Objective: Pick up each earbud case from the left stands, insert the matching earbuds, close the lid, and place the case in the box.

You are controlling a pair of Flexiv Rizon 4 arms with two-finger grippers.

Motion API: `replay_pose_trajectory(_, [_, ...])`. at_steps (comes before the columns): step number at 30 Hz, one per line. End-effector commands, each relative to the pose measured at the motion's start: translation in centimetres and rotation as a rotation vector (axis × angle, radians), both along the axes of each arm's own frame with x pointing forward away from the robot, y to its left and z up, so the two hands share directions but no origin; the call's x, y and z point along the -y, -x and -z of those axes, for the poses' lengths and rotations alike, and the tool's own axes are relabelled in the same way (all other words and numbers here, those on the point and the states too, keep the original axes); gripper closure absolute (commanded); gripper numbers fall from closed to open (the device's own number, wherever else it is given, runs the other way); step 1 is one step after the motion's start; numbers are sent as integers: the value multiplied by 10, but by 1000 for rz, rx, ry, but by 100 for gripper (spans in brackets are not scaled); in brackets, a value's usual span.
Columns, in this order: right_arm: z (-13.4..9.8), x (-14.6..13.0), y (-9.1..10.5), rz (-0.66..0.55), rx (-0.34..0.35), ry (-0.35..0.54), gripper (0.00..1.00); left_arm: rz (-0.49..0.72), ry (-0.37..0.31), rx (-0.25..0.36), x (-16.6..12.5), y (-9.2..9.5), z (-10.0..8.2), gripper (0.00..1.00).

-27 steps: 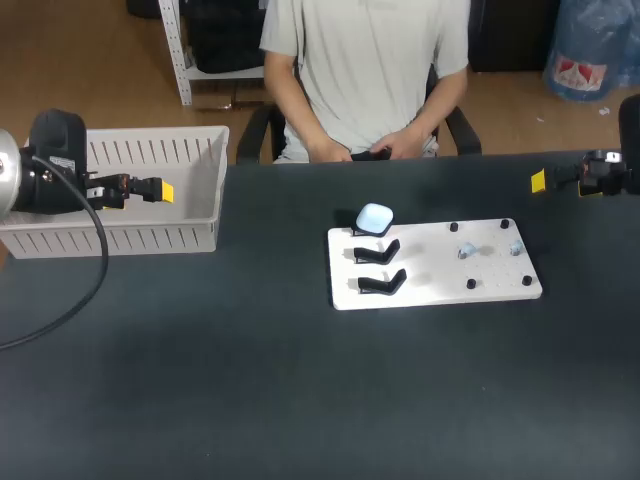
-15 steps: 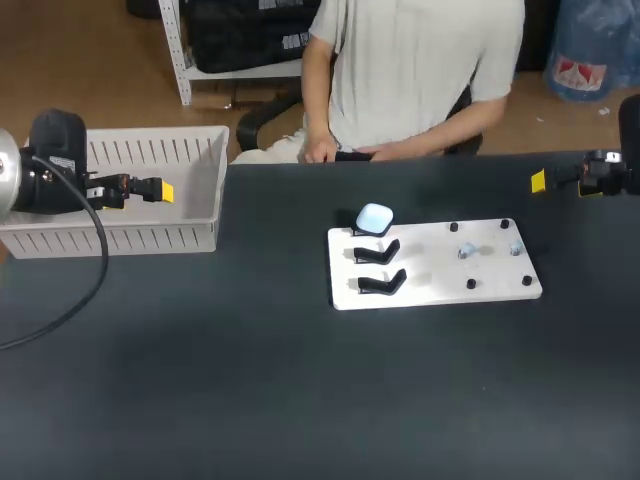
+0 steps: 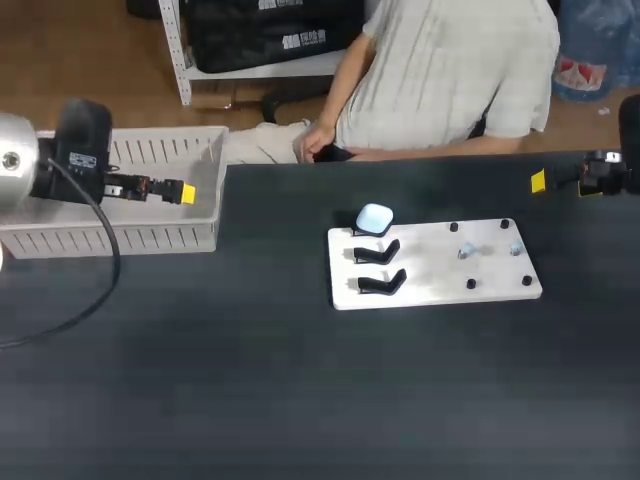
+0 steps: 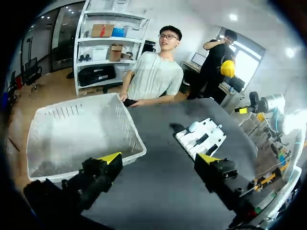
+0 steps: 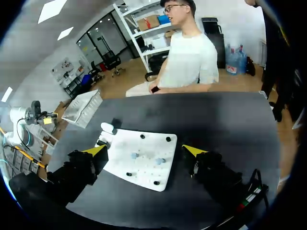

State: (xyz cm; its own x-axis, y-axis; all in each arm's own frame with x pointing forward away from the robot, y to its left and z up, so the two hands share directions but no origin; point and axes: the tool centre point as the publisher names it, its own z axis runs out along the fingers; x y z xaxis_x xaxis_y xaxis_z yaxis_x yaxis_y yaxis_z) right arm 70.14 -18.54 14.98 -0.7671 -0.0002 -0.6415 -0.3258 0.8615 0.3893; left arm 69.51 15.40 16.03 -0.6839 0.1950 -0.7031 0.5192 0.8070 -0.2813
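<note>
Our left gripper (image 4: 158,160) hung over the white box (image 3: 150,238), fingers wide apart and empty, and our right gripper (image 5: 144,152), at the right side of the table, was also open and empty. The pale-blue earbud case (image 3: 375,217) sat on the rearmost stand of the white board (image 3: 440,285), about 3 o'clock from the left fingers and 9 o'clock from the right, neither clearly nearer.

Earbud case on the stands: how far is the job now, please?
Done: nothing certain; two stands are empty, but no case shows in the box. In hand: nothing; left gripper and right gripper are open. Left: the earbud case sits on its stand, earbuds lie on the board.
</note>
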Motion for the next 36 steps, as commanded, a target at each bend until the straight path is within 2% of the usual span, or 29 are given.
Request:
replay_pose_trajectory(1, [0,1,0,-2,0,-1,0,98,8,49,5,1,2,0])
replay_pose_trajectory(11, [0,1,0,-2,0,-1,0,425,7,158,31,13,-6,0])
replay_pose_trajectory(18, [0,1,0,-2,0,-1,0,537,11,182,52,12,-2,0])
replay_pose_trajectory(23, [0,1,0,-2,0,-1,0,605,12,225,73,6,8,0])
replay_pose_trajectory(26, [0,1,0,-2,0,-1,0,694,20,225,89,5,12,0])
replay_pose_trajectory(30, [0,1,0,-2,0,-1,0,750,22,233,110,3,19,0])
replay_pose_trajectory(33, [0,1,0,-2,0,-1,0,779,17,230,127,-7,30,0])
replay_pose_trajectory(36, [0,1,0,-2,0,-1,0,798,-6,252,143,-19,43,0])
